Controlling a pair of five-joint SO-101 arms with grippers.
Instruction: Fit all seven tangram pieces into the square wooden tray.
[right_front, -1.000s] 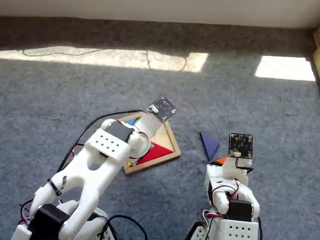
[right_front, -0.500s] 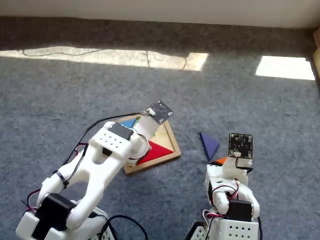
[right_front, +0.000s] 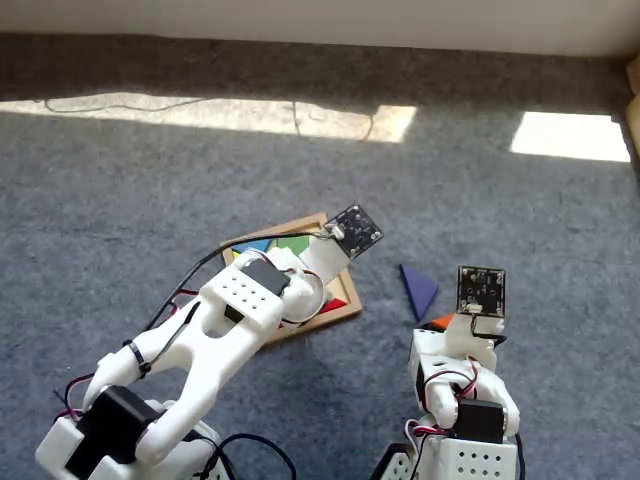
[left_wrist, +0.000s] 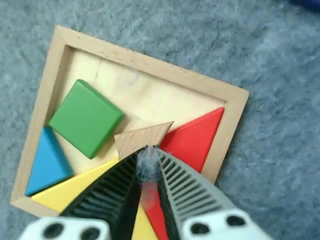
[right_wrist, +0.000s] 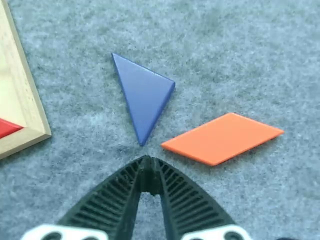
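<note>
The square wooden tray lies on grey carpet and holds a green square, a blue triangle, a yellow triangle and a red triangle. My left gripper hangs over the tray's middle, shut on one corner of a small wood-coloured triangle that touches the red one. Right of the tray, a dark blue triangle and an orange parallelogram lie on the carpet. My right gripper is shut and holds nothing, just short of both.
A thin cable runs across the carpet at the back, beside sunlit patches. Open carpet lies left of the tray and beyond the loose pieces. The right arm's base stands at the front.
My left arm has swung to the right across the tray, uncovering the green and blue pieces in the high view. The right arm has kept still.
</note>
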